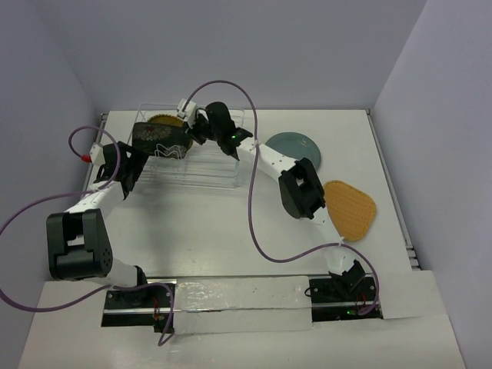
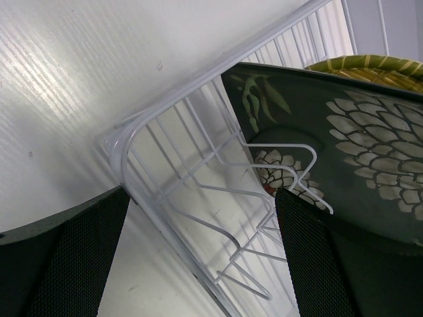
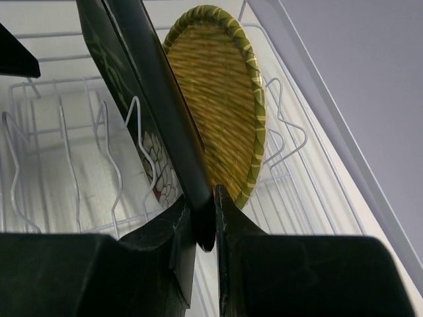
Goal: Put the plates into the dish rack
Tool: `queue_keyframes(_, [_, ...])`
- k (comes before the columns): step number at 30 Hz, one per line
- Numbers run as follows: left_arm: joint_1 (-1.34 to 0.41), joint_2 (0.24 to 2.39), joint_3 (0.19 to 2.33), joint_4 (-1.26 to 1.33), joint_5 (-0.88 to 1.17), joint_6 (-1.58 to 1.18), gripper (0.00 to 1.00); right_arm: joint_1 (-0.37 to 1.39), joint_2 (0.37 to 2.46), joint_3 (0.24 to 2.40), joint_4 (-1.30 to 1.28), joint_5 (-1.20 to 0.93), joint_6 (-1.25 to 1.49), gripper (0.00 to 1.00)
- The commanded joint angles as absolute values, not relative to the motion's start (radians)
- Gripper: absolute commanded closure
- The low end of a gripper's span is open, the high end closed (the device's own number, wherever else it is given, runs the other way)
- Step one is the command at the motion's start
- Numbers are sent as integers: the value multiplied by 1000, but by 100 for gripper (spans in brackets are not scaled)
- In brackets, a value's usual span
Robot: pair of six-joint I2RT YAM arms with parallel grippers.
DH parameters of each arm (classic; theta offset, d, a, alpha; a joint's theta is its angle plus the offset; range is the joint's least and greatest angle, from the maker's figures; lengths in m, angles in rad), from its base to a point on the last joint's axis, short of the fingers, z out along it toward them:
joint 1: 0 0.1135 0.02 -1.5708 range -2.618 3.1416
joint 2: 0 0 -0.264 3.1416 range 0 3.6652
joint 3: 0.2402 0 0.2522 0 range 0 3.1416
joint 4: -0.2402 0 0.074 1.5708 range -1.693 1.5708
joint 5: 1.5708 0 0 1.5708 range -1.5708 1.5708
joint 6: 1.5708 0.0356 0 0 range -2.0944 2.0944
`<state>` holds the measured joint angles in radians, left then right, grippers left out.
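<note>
The black flowered plate [image 3: 155,86] is pinched by its rim in the right pincer [image 3: 203,221], which is clamped down tight on the edge. The plate is held up on its side, leaning a bit, inside the left end of the dish rack [image 1: 204,173], with its lower part down among the wire dividers [image 3: 125,158].

The yellow woven plate [image 3: 215,92] is already stood on edge in the rack, just behind the black one at the far left corner. Whether the two plates are touching can't be told from these views.

The left pincer [image 2: 201,218] is parked at the rack's near left corner. It's spread wide open and nothing is gripped in it. The rounded corner of the rack's rim is seen between its two sides, and the black plate is seen just past it.

The teal plate [image 1: 294,146] is laid flat on the bench [image 1: 231,231] just beside the rack's right end. The orange woven plate [image 1: 350,209] is also laid flat on the bench, further out to the rack's right and nearer the arm bases, well apart from the rack.
</note>
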<state>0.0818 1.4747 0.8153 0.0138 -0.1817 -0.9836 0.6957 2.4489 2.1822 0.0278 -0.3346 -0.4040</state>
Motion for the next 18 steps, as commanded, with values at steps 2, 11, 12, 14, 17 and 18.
queue_keyframes(2, [89, 1501, 870, 63, -173, -985, 1, 695, 2369, 2280, 217, -297, -358, 100])
queue_keyframes(11, [89, 1519, 876, 62, -170, -983, 1, 735, 2367, 2339, 224, -265, -272, 100])
queue_keyframes(12, [88, 1518, 875, 62, -170, -983, 1, 739, 2368, 2350, 217, -254, -272, 100])
queue_keyframes(14, [88, 1519, 873, 64, -168, -984, 1, 742, 2366, 2363, 196, -242, -256, 100])
queue_keyframes(17, [89, 1522, 873, 66, -165, -985, 1, 741, 2359, 2368, 174, -242, -254, 100])
queue_keyframes(18, [89, 1522, 872, 66, -164, -985, 1, 741, 2357, 2368, 160, -242, -257, 100])
